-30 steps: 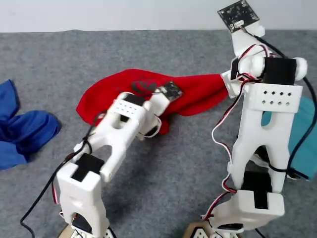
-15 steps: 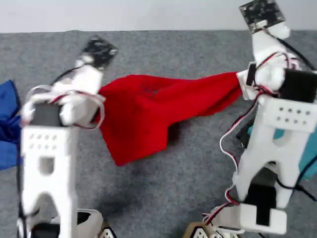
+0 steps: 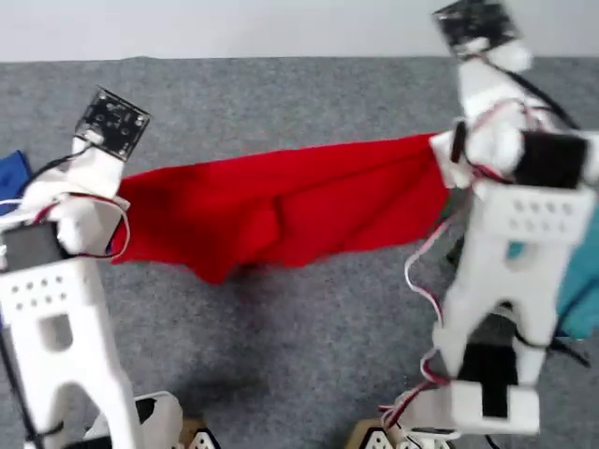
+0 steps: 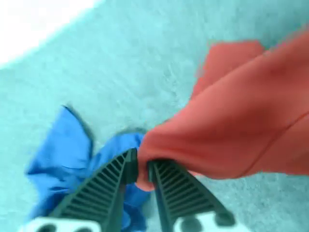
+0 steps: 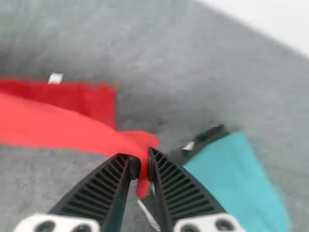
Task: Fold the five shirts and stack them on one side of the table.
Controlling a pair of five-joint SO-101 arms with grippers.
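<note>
- Over the grey table [image 3: 309,355], in the high view, the red shirt [image 3: 281,206] hangs stretched between the left arm [image 3: 56,281] and the right arm [image 3: 510,243], one end at each. Its middle sags, with a loose fold along the lower edge. A blue shirt [image 3: 9,173] lies at the table's left edge and a teal shirt [image 3: 580,281] at the right edge, partly under the right arm.
- Seen from the left wrist, the left gripper [image 4: 142,169] is pinched on a small bunched end of the red cloth, its jaws nearly together. The blue shirt lies on the table directly below this end.
- Seen from the right wrist, the right gripper [image 5: 140,166] is likewise clamped on a narrow twist of red fabric, jaws close together. The teal shirt lies just beside and below it.
- My judgement of the risks: each hold takes only a little cloth, so any further pull apart could slide an end out and drop the shirt in a heap. Lowered with the middle sagging, the shirt would probably land creased rather than flat. Either end, set down where it hangs, could land on the blue or teal shirt and drag it.
</note>
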